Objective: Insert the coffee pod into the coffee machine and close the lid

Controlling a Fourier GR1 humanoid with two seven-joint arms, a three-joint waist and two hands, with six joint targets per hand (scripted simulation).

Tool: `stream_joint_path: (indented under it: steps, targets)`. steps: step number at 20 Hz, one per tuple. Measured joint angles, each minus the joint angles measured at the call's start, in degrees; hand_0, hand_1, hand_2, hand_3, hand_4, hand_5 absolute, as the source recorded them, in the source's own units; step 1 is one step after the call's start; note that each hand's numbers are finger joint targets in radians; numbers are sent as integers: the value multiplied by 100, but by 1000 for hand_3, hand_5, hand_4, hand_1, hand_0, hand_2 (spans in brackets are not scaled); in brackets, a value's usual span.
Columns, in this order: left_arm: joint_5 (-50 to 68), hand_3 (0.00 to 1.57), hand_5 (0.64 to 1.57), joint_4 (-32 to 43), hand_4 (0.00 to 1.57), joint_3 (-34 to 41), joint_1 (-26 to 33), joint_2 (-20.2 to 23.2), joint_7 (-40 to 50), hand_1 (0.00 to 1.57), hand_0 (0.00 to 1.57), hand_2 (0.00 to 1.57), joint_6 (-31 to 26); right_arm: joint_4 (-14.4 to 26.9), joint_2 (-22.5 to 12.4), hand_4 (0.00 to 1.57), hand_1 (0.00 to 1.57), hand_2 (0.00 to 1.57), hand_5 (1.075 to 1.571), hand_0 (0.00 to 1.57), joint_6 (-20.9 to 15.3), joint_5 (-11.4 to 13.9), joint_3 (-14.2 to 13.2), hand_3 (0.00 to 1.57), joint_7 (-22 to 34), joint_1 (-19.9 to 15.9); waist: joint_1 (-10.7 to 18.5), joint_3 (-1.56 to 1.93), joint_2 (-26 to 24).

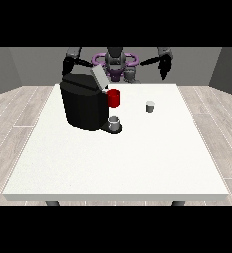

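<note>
Hand at view's left [68, 66] half hidden behind coffee machine [83, 104]; finger state unreadable.

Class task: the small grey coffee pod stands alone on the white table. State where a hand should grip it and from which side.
Grip the coffee pod across its side walls, coming from above: it stands upright, short and round, apart from the coffee machine and red cup, so probably nothing blocks the fingers.

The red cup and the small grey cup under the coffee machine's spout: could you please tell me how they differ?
The red cup is bright red and looks larger; the grey cup is pale grey and looks smaller. The red cup is fixed to the coffee machine's side, above the grey cup, while the grey cup sits on the machine's front base. Both stand upright with open tops.
</note>
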Motion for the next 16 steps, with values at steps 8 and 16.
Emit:
stream_joint_path:
  steps: [8,16]
  targets:
    - [-343,0,1571,993,0,344,-1049,693,243,0,0,0,-387,-103,116,0,0,0,1571,0,-131,335,251,0,-4,-342,-483,-6,483]
    - [-928,0,1571,2207,0,365,-1759,1016,59,0,0,0,-466,-156,261,0,0,0,1571,0,-186,445,366,0,262,-671,-736,-7,956]
